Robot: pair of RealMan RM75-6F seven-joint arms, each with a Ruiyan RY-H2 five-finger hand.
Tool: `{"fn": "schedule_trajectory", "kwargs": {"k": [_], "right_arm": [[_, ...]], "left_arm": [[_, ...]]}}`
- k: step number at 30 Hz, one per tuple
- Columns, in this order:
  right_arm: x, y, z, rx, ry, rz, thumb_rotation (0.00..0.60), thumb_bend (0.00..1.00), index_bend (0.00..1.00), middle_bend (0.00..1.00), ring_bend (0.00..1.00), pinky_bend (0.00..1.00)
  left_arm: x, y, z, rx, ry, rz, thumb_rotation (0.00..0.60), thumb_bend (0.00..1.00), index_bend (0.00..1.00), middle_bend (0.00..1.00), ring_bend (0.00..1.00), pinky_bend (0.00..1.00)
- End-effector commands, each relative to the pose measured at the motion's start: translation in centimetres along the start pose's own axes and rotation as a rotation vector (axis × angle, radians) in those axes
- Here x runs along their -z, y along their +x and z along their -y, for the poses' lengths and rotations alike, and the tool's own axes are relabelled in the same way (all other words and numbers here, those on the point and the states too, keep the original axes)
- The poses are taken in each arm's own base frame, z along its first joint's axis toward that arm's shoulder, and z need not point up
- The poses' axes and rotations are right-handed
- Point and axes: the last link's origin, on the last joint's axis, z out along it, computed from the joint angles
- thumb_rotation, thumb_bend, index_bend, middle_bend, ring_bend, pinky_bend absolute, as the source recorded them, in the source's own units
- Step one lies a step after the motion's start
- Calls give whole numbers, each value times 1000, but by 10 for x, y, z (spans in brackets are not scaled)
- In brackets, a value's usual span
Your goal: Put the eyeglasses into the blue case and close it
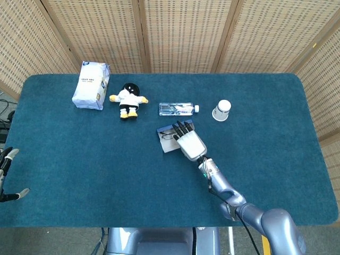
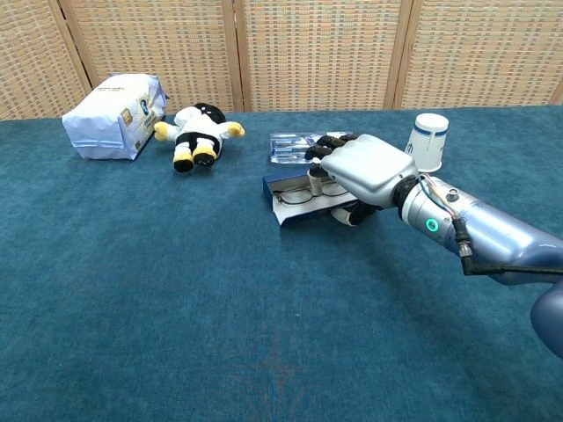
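The blue case (image 2: 297,217) lies mid-table with its pale-lined lid (image 1: 170,145) partly raised at the near side. Dark-rimmed eyeglasses (image 2: 294,194) lie inside it, both lenses showing and only the right end hidden under my right hand (image 2: 365,169). That hand covers the case's right end, fingers curled over the glasses and thumb (image 2: 348,215) under the lid's front edge, so it grips the lid. In the head view the right hand (image 1: 190,142) hides most of the case (image 1: 166,132). My left hand (image 1: 6,159) hangs at the far left edge, off the table, fingers apart and holding nothing.
A water bottle (image 2: 295,146) lies just behind the case. A paper cup (image 2: 427,140) stands to the right of the hand. A plush toy (image 2: 201,134) and a white bag (image 2: 117,105) sit at the back left. Wicker screens stand behind the table.
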Motion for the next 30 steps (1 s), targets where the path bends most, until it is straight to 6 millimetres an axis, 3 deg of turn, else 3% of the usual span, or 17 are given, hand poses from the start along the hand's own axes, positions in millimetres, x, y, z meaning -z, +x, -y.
{"fn": "schedule_trajectory", "kwargs": {"k": [1,10,15,23,30], "right_arm": [[0,0,0,2,-2,0,600,439,483,128,0,135],[2,-5,-5,23,-2,24,600,466,615,135,0,135],[7,-5,-9,34,14,22,600,517,632,140,0,135],[41,1,-24,54,91,-1,600,521,635,147,0,135],[81,15,-24,71,173,22,600,543,638,149,0,135]], "left_arm": [[0,0,0,0,0,-1,600,135,0,0,0,0],[0,0,0,0,1,-1,600,136,0,0,0,0],[0,0,0,1,1,-1,600,136,0,0,0,0],[1,-1,-1,-2,-5,2,600,136,0,0,0,0],[0,-3,-3,-10,-8,6,600,136,0,0,0,0]]}}
